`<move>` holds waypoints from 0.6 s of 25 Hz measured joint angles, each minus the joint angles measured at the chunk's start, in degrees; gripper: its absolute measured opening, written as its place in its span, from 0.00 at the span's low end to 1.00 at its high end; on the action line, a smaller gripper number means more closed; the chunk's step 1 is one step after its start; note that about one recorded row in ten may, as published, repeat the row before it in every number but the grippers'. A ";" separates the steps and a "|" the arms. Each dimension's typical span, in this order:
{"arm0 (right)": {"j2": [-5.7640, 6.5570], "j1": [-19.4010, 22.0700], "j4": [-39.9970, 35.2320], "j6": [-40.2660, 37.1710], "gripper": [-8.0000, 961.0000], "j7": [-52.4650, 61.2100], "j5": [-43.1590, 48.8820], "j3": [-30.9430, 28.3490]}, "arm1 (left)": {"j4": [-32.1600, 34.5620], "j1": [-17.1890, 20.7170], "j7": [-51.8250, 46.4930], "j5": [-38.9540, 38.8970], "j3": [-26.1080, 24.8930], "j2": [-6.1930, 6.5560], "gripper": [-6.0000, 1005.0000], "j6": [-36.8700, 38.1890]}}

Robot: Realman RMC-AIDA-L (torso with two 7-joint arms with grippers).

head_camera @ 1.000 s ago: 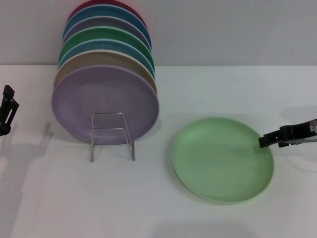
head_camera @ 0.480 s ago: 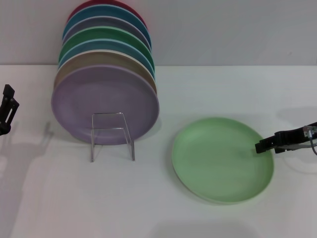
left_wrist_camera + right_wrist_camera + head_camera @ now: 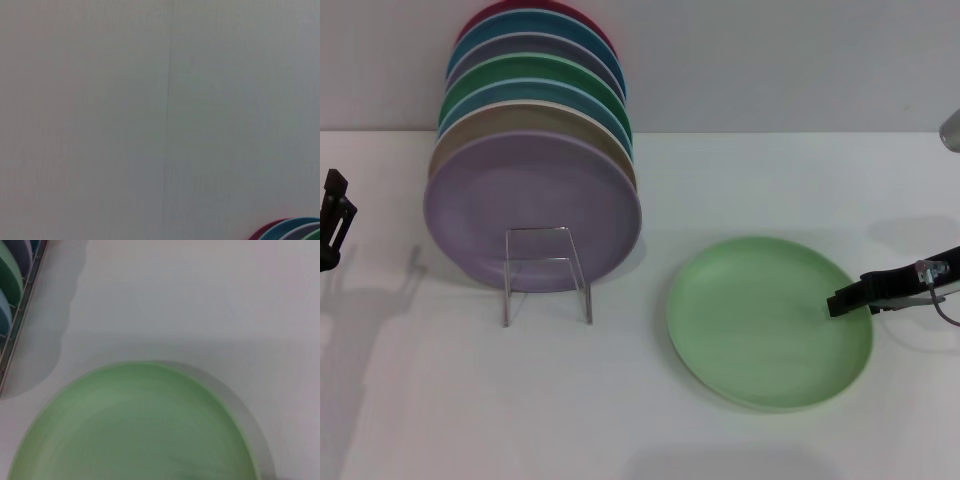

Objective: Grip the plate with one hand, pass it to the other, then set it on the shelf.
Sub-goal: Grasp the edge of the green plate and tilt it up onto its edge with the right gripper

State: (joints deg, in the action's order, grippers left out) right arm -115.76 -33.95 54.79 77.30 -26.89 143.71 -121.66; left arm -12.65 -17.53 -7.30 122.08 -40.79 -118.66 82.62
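Mint-green plate [image 3: 769,321] flat on tabletop [image 3: 740,180], right of metal wire rack [image 3: 546,272]; right pincer [image 3: 847,299] at its right rim, opening indiscernible, nothing visibly held; should straddle rim squarely before closing.

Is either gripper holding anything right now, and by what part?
Nothing is clearly held. The right gripper sits at the plate's right rim; a grip can't be confirmed. The left gripper is idle, far left.

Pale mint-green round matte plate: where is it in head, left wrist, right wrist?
Head: pale mint-green round matte plate flat on the white table, right of centre.
Left wrist: not in view.
Right wrist: fills the lower half.
Shared landmark: stack of upright coloured plates.
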 joint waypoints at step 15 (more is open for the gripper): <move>0.00 -0.09 -0.04 0.11 0.22 0.66 1.51 0.08 | 0.00 0.12 0.00 0.00 -0.37 0.10 0.83 0.44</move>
State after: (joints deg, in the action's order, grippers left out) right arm -115.75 -34.03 54.75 77.41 -26.24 145.22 -121.58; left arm -12.66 -17.41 -7.30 122.08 -41.16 -118.56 83.07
